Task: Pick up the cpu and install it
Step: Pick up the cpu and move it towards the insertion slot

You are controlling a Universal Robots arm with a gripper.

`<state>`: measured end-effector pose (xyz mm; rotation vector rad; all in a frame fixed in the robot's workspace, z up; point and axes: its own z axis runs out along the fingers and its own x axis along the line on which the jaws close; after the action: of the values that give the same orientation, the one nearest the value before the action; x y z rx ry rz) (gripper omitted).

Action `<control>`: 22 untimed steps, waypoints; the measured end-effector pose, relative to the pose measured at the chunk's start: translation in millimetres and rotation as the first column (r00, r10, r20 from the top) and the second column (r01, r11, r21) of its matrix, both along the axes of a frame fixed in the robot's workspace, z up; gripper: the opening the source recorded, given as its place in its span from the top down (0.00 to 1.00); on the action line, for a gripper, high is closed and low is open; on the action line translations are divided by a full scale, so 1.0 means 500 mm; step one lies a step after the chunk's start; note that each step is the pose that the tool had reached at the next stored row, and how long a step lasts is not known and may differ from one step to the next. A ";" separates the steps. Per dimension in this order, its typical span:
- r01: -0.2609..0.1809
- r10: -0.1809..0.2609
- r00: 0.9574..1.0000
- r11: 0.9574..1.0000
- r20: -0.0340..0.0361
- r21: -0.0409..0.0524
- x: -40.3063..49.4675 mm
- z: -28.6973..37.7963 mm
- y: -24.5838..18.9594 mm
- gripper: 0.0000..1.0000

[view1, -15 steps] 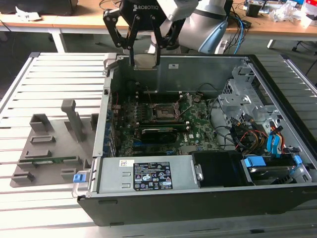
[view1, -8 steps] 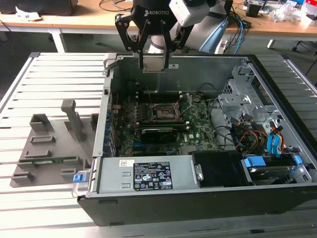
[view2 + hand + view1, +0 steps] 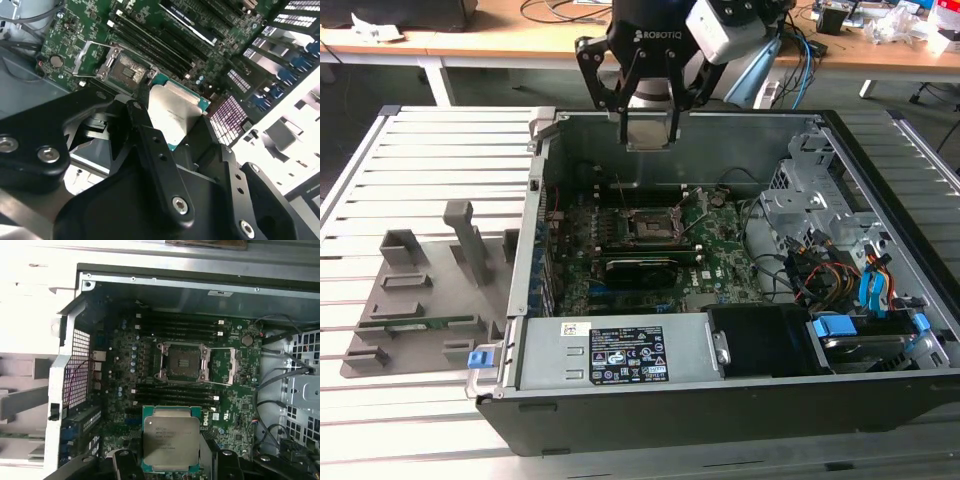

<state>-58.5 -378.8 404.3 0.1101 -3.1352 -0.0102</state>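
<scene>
Your pincer [image 3: 650,135] is clenched on the cpu [image 3: 170,437] by its edges, above the motherboard [image 3: 240,405] and short of the open socket [image 3: 182,362]; judged light, stiff, slick-topped, fragile underneath, so edge contact only.

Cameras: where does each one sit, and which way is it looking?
Exterior view: off the arm, looking down into the open black computer case; black gripper holds the small flat silvery square cpu.
First wrist view: on the wrist, facing down at the green motherboard; black fingers show.
Second wrist view: also wrist-mounted, slanting past the gripper's links.
Both wrist views share the cpu and square metal socket.
</scene>
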 end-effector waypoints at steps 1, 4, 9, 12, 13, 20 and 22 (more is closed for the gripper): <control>0.000 0.000 1.000 1.000 -0.001 0.000 0.001 -0.006 0.0018 0.45; 0.000 0.000 1.000 1.000 -0.004 0.000 0.013 -0.018 0.0122 0.45; 0.000 0.000 1.000 1.000 -0.005 -0.002 0.043 -0.026 0.0299 0.45; 0.000 0.000 1.000 1.000 -0.006 -0.003 0.065 -0.031 0.0388 0.45; 0.000 0.000 1.000 1.000 -0.007 -0.003 0.074 -0.034 0.0423 0.45; 0.000 0.000 1.000 1.000 -0.011 -0.004 0.138 -0.051 0.0682 0.45; 0.000 0.000 1.000 1.000 -0.013 -0.004 0.151 -0.063 0.0761 0.45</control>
<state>16.8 -340.8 372.7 0.1099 -3.1225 -0.0049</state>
